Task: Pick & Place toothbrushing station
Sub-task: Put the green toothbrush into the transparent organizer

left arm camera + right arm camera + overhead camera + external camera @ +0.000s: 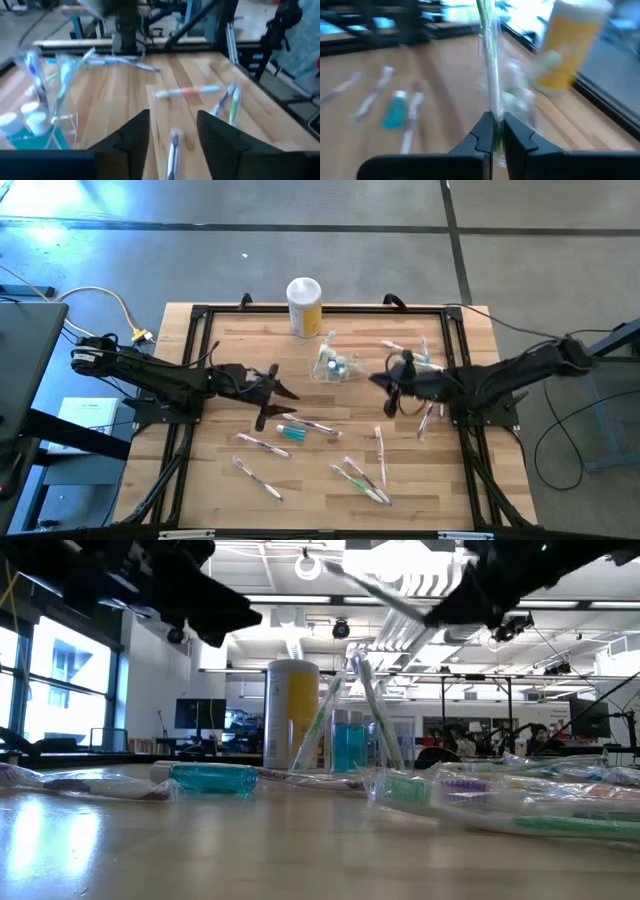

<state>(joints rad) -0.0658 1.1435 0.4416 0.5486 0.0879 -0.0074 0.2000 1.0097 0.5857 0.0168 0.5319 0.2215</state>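
The toothbrushing station [335,366] is a small clear plastic holder with brushes and a blue tube in it, standing on the table in front of the yellow canister [304,306]. It also shows in the low view [345,735] and the left wrist view [37,107]. My right gripper [495,134] is just right of the station [380,379], above the table, shut on a wrapped green-and-white toothbrush [492,75]. My left gripper [172,135] hovers open and empty just left of the station [283,388], over a loose toothbrush [172,152]. My right gripper pinches the wrapped toothbrush near one end [494,122] between its two fingers. The brush sticks out forward past the fingertips, in line with the fingers. It is lifted clear of the table; in the low view it slants up high above the station [375,592].
Several wrapped toothbrushes [425,415] lie on the near half of the table [360,478] and by the right arm. A teal tube [291,432] lies near the middle. The black frame [200,315] runs along the table's edges.
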